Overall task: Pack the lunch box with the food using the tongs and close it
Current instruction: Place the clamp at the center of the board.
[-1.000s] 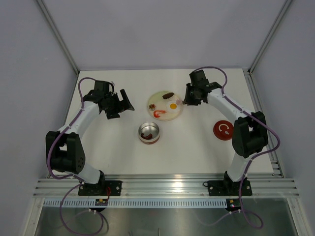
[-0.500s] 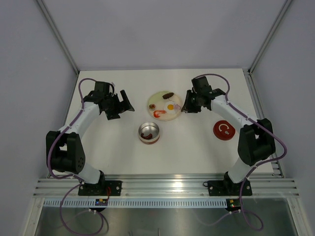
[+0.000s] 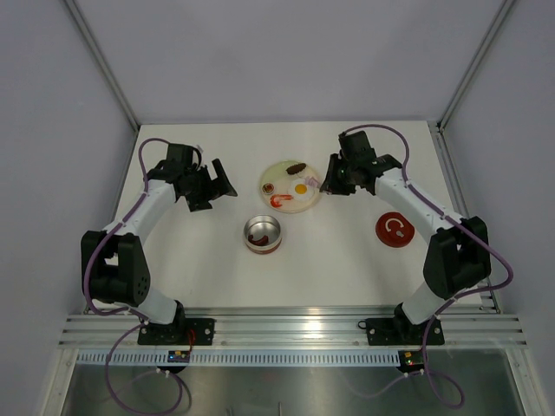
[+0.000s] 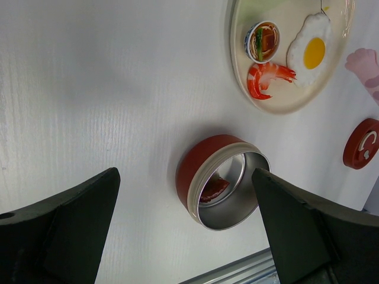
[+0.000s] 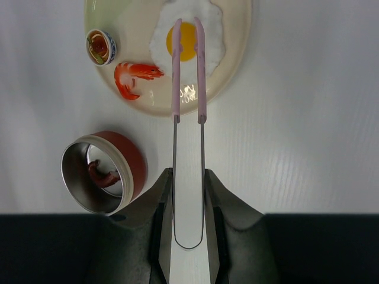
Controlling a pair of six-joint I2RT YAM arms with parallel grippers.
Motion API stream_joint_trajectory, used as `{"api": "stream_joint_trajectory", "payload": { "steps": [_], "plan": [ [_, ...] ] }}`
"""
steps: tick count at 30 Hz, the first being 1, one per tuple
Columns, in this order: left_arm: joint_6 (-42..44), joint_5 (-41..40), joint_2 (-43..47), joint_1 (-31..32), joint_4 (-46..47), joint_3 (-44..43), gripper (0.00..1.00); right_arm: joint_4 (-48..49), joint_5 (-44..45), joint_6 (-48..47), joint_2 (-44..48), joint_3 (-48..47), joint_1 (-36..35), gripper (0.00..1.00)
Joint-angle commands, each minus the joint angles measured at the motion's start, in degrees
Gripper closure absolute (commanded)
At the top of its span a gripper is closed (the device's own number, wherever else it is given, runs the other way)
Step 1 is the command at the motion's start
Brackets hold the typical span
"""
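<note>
While your right end effector [image 5: 188,177] grips the tongs [image 5: 176,89] above the egg [image 5: 213,41] on the plate [image 5: 136,23] and the left end effector [image 3: 211,185] hangs released, a shallow pinch may drop that flat egg short of the tin [image 5: 135,168].

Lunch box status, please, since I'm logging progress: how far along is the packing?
Done: one reddish piece lies in the lunch box. In hand: the right tool holds the tongs, their tips above the fried egg on the plate. Left: the egg, the shrimp, the small bowl and the brown piece are on the plate, and the red lid is off.
</note>
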State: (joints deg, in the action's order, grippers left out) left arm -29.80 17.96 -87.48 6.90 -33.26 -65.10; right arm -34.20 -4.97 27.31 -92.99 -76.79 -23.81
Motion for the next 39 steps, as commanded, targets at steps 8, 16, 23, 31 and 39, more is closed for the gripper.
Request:
{"api": "stream_joint_trajectory", "payload": {
  "steps": [8,16,23,31,39],
  "plan": [
    [0.89,0.06,-2.16,2.59,-0.14,-4.51,0.01,1.15,1.19,-0.77,-2.19,-0.46,1.22,0.81],
    [0.71,0.33,-2.96,3.39,-0.06,-4.68,0.01,1.41,0.14,-1.38,-3.69,0.33,1.23,0.69],
    [0.89,0.41,-2.96,3.48,-0.32,-4.60,0.01,2.55,-0.74,-1.12,-4.57,1.47,1.23,0.66],
    [1.06,0.32,-3.13,3.56,-0.58,-5.03,0.01,2.56,-0.39,-1.20,-2.90,-0.02,1.23,0.66],
    [0.97,0.06,-3.40,3.56,-0.58,-5.21,0.01,2.29,0.32,-1.30,-5.97,-7.31,1.31,0.66]
  ]
}}
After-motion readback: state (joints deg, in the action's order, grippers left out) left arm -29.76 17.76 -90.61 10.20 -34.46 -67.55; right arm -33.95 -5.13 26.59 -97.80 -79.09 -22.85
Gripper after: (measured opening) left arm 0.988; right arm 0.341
